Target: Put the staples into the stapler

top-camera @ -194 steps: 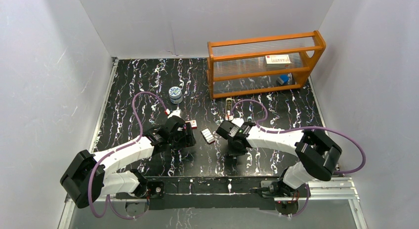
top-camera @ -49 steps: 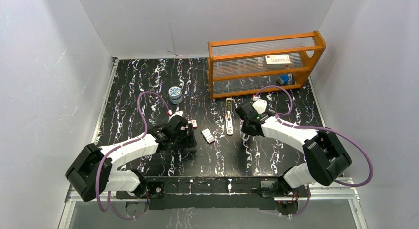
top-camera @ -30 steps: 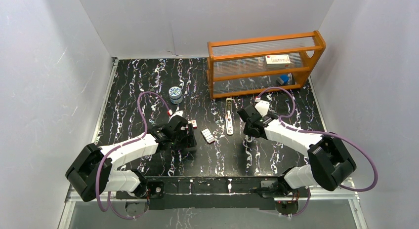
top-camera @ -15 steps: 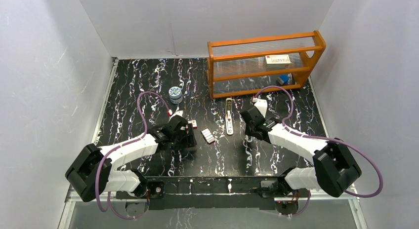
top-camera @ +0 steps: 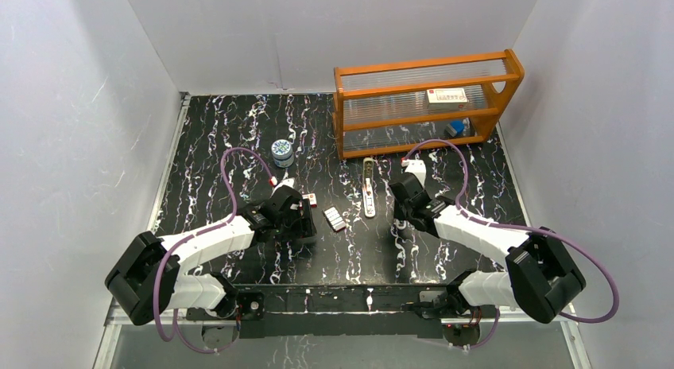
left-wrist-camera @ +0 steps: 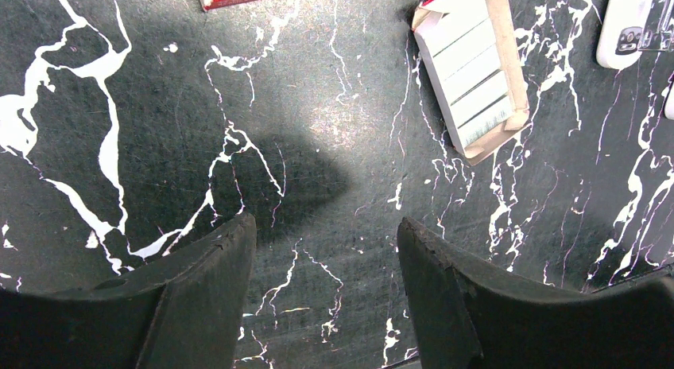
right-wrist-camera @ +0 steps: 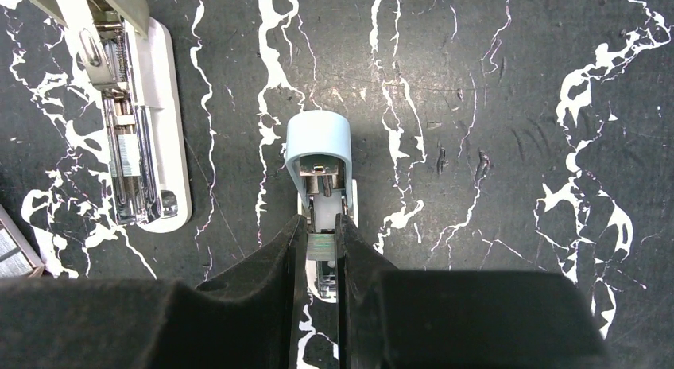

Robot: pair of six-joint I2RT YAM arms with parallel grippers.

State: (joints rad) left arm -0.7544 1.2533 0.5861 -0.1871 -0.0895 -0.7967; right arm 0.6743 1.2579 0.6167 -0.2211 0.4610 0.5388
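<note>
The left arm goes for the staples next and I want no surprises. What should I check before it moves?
1. Left gripper open and empty: ok.
2. Staples uncovered, with nothing lying on them: ok.
3. Stapler lying open, its metal channel exposed: ok.
4. Channel free of old staples: not ok, a strip is still in it.
5. Right gripper free to steady the stapler: not ok, it is shut on a short strip of staples.
</note>
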